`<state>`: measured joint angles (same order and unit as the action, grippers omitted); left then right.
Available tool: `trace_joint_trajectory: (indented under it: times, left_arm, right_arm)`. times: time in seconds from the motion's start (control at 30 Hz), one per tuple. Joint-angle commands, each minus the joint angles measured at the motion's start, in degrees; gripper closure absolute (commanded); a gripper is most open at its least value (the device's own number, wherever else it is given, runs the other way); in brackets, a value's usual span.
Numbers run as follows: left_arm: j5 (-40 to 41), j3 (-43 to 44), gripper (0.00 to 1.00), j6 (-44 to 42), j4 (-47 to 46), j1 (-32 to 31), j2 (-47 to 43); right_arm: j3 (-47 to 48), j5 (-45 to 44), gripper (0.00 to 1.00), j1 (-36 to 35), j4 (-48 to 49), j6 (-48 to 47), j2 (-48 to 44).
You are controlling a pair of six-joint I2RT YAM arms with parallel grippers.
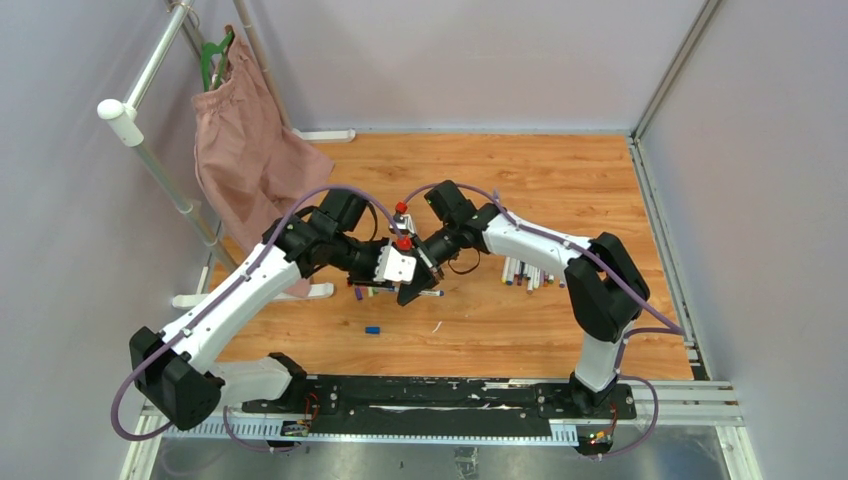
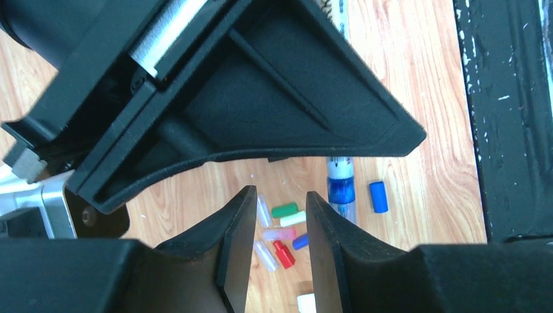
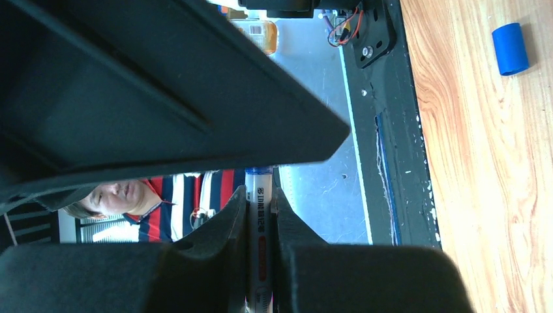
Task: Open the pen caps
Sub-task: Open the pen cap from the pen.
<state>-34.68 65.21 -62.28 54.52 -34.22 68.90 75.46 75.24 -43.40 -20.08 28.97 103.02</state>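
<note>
Wooden worktop (image 1: 560,340) enclosed by plain grey walls. A rail stand (image 1: 160,150) carrying a pink garment (image 1: 245,160) occupies the far left corner.

Top view: the left arm (image 1: 250,280) and right arm (image 1: 540,240) converge over the middle of the worktop, their ends overlapping. Jaw positions cannot be told from here. A bundle of pens (image 1: 525,272) lies right of centre. One blue cap (image 1: 372,329) lies alone on the near side of the centre, apart from both arms.

Left wrist view: the left gripper (image 2: 280,195) has its jaws apart with nothing between them. Through the gap, a loose cluster of pen caps (image 2: 279,233) lies on the wood: green, white, pink, red and blue, with two clear ones. A pen (image 2: 340,189) with a blue tip section projects from under a black housing (image 2: 261,98) overhead, just beside one of the fingers (image 2: 326,248). The blue cap lies just beside that pen, between it and the black base rail (image 2: 508,130) at the near edge.

Right wrist view: the right gripper (image 3: 259,199) is clamped on the white printed barrel of the pen, which runs lengthwise between the pads. The blue cap rests on bare wood, well apart from the jaws, with the base rail bordering the worktop.
</note>
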Motion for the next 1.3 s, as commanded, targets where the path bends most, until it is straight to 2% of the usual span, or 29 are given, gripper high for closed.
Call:
trace_joint_trajectory:
  times: [0.0, 0.17, 0.23, 0.63, 0.77, 1.03, 1.27]
  left_arm:
    - [4.2, -2.0, 0.58, 0.1, 3.4, -1.0, -0.6]
    - [6.3, -3.4, 0.46, -2.6, 3.3, -1.0, -1.5]
    - [7.1, -4.0, 0.44, -3.6, 3.4, -1.0, -1.4]
    - [2.4, -3.9, 0.43, -4.6, 3.4, -1.1, -3.0]
    - [-1.3, -2.8, 0.47, -2.5, 3.4, -1.5, -2.3]
    - [-4.0, -2.2, 0.73, -0.6, 3.4, -2.9, 0.0]
    - [-3.9, -1.9, 0.76, 0.8, 3.3, -3.5, 2.5]
  right_arm:
    - [-1.5, 1.9, 1.00, 0.2, 2.2, 0.4, -1.4]
    - [-5.5, 1.9, 1.00, 1.4, 2.2, 0.0, -4.5]
    - [-6.9, 1.8, 1.00, 2.0, 2.1, -0.1, -5.7]
    - [-6.8, 2.0, 1.00, 2.6, 2.2, 0.7, -4.8]
    - [-5.6, 1.9, 1.00, 2.6, 2.3, 1.2, -3.2]
    - [-3.7, 1.8, 1.00, 2.7, 3.4, 3.0, -0.5]
    - [-2.9, 0.9, 1.00, 2.6, 4.6, 4.1, 1.1]
